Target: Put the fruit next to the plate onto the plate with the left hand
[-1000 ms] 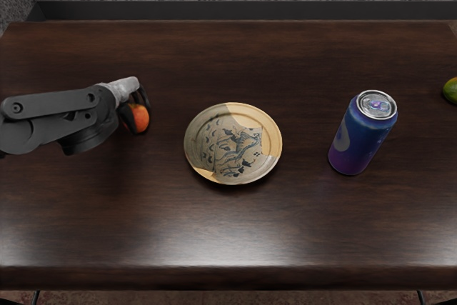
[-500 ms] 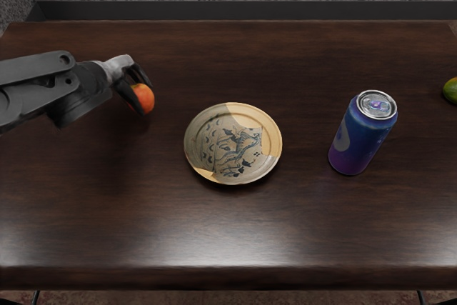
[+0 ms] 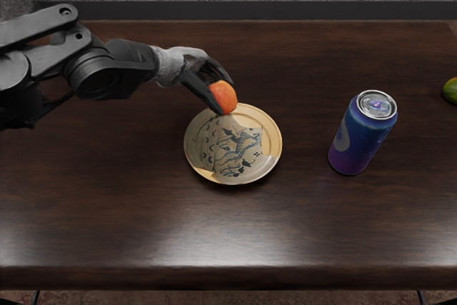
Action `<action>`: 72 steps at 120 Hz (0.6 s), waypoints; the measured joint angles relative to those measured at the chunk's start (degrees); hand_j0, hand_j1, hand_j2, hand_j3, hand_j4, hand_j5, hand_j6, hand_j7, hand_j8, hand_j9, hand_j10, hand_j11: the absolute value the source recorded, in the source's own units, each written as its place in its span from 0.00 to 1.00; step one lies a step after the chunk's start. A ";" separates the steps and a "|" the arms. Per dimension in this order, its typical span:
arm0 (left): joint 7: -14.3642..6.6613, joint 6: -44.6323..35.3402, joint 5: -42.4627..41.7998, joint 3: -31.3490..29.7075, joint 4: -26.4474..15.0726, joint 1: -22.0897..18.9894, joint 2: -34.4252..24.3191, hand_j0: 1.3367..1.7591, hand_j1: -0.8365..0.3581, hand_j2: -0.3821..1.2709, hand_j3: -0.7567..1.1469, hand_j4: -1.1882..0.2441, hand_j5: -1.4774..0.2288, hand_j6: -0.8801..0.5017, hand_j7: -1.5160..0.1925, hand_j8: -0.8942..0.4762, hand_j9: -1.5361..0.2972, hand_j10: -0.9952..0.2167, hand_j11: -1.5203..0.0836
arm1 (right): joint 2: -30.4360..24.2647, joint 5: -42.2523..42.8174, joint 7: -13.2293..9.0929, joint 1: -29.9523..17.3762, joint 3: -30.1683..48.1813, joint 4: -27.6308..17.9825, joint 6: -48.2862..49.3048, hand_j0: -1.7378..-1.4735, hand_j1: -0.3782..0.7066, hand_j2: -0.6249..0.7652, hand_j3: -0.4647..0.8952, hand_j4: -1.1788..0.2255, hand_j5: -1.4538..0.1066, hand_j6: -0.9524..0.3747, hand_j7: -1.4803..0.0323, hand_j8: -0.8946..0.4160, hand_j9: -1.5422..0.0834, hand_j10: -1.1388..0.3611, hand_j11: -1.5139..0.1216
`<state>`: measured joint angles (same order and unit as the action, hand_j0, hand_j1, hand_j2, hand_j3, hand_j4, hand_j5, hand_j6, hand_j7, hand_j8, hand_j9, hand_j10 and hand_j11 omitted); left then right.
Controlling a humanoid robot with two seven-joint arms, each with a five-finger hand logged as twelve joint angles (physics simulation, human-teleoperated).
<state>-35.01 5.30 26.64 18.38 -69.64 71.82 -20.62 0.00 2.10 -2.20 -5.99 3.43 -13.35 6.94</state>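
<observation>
Fingers (image 3: 201,89) of the left hand (image 3: 189,68) are curling around the orange fruit (image 3: 223,96), pinching it near their tips while the arm is reaching in from the left edge. The fruit is hanging clear of the desk (image 3: 214,233) and appearing over the far-left rim of the plate (image 3: 270,149) — not over its painted middle.

That placement is carrying the main risk, as I judge it. If the fingers are opening here, the round fruit is likely landing on the sloped rim and rolling back off toward the left. Letting go from this height is also inviting a bounce, since the plate is looking shallow. A tip-only pinch may be slipping early if the wrist is turning. Lowering too steeply could have the knuckles pushing the plate aside.

Further right, the blue can (image 3: 362,133) is standing well apart from the plate, and a green fruit (image 3: 450,90) is sitting at the far right edge — neither seems to be in the way.
</observation>
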 joint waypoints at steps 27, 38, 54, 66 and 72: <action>-0.04 2.24 -0.31 -0.53 0.00 -4.26 2.77 0.76 0.44 0.50 0.40 0.38 0.37 0.33 0.39 0.31 0.39 0.30 0.44 | 0.00 0.01 0.00 0.00 0.00 0.00 0.00 0.30 0.04 0.45 0.34 0.83 0.92 0.71 0.97 0.67 0.94 0.75 0.91; -0.01 2.52 0.11 -2.82 0.02 -2.94 3.05 0.76 0.56 0.42 0.40 0.48 0.49 0.38 0.50 0.37 0.49 0.42 0.55 | 0.00 0.01 0.00 0.01 0.00 0.02 0.00 0.30 0.04 0.45 0.34 0.83 0.92 0.71 0.97 0.67 0.94 0.75 0.91; 0.01 3.23 0.27 -4.95 0.02 -1.16 3.02 0.76 0.75 0.33 0.40 0.64 0.66 0.49 0.68 0.50 0.65 0.60 0.73 | 0.00 0.01 0.00 0.00 0.00 0.00 0.00 0.30 0.04 0.45 0.34 0.83 0.92 0.71 0.97 0.67 0.94 0.75 0.91; 0.01 4.72 -0.09 -5.12 0.00 1.21 2.70 0.76 0.84 0.29 0.40 0.71 0.73 0.55 0.75 0.55 0.72 0.68 0.81 | 0.00 0.01 0.00 0.01 0.00 0.00 0.00 0.30 0.04 0.45 0.34 0.83 0.92 0.71 0.97 0.67 0.94 0.75 0.91; 0.01 5.61 -0.34 -5.05 -0.02 1.54 2.48 0.76 0.87 0.28 0.40 0.73 0.76 0.56 0.78 0.57 0.74 0.71 0.84 | 0.00 0.01 0.00 0.00 0.00 -0.01 0.00 0.30 0.04 0.45 0.34 0.83 0.92 0.71 0.97 0.67 0.94 0.75 0.91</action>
<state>-35.00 10.90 26.29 13.34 -69.66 73.37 -18.14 0.00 2.11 -2.20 -5.98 3.43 -13.36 6.94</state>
